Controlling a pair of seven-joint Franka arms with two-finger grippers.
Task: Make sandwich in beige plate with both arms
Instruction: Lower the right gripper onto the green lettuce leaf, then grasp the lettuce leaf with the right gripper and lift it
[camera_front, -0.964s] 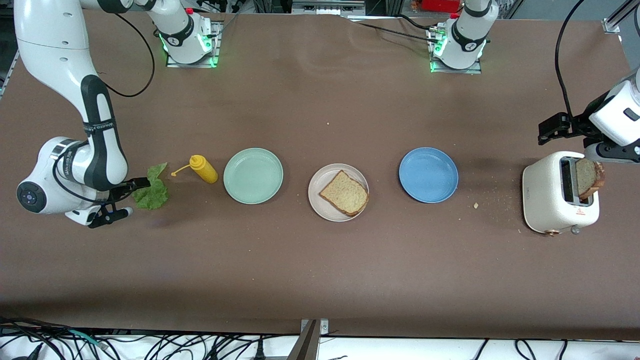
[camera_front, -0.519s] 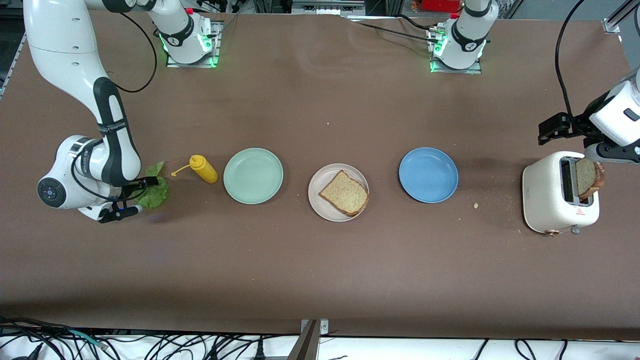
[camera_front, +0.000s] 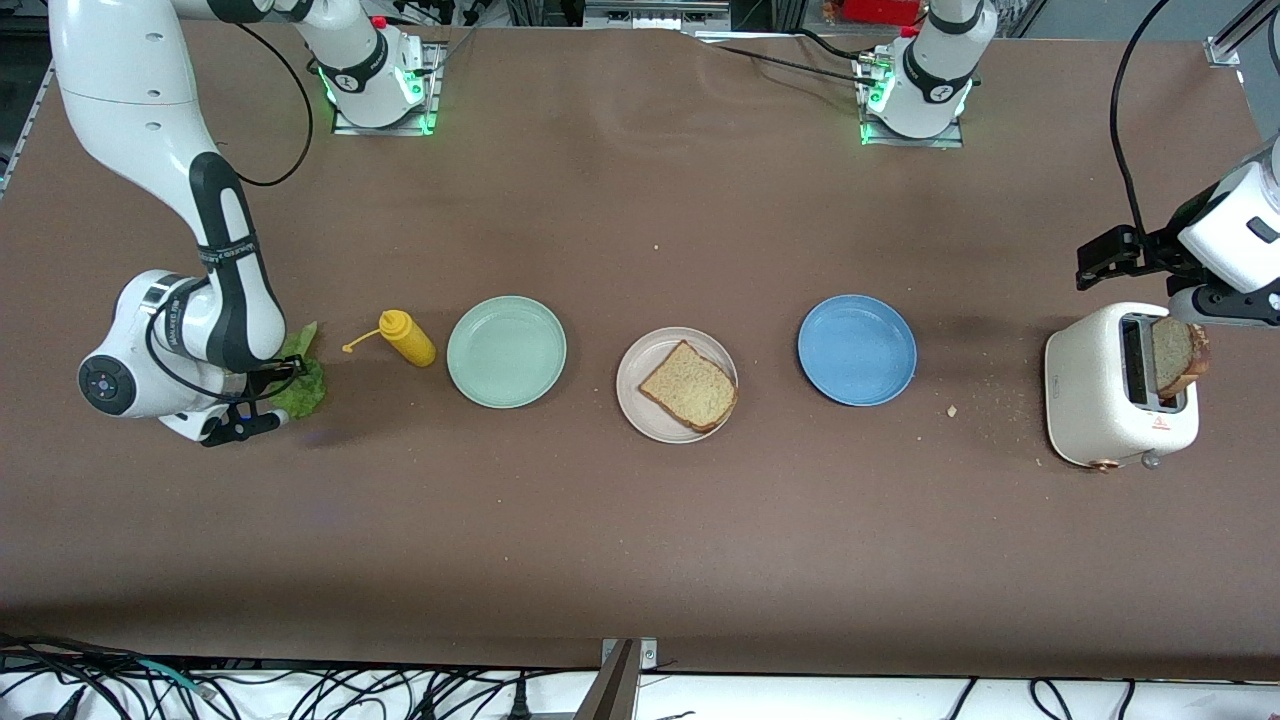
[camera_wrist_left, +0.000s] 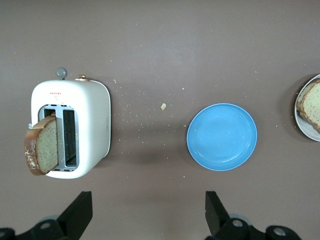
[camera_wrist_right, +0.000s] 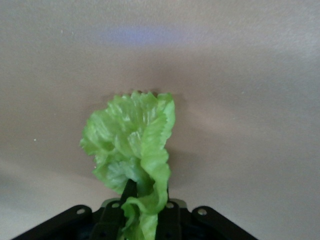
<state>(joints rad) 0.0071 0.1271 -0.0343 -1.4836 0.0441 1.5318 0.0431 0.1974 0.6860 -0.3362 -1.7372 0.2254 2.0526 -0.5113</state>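
A matte brown table fills the scene, scattered with pale crumbs near the toaster; tangled black cables lie along its edge nearest the front camera.

The right gripper sits low at the right arm's end of the table, its fingers pinched together on a crinkled bright green lettuce leaf, which bunches up and folds between them. Just beside it toward the table's middle lies a yellow squeeze bottle on its side, then a round mint-green plate.

Next comes the round matte beige plate, carrying one brown bread slice with darker crust.

The left gripper hovers over the table beside a white two-slot toaster, fingers spread wide and empty. A second bread slice leans out of one slot. A round blue plate lies between toaster and beige plate.

The arm hides part of the leaf in the front view.
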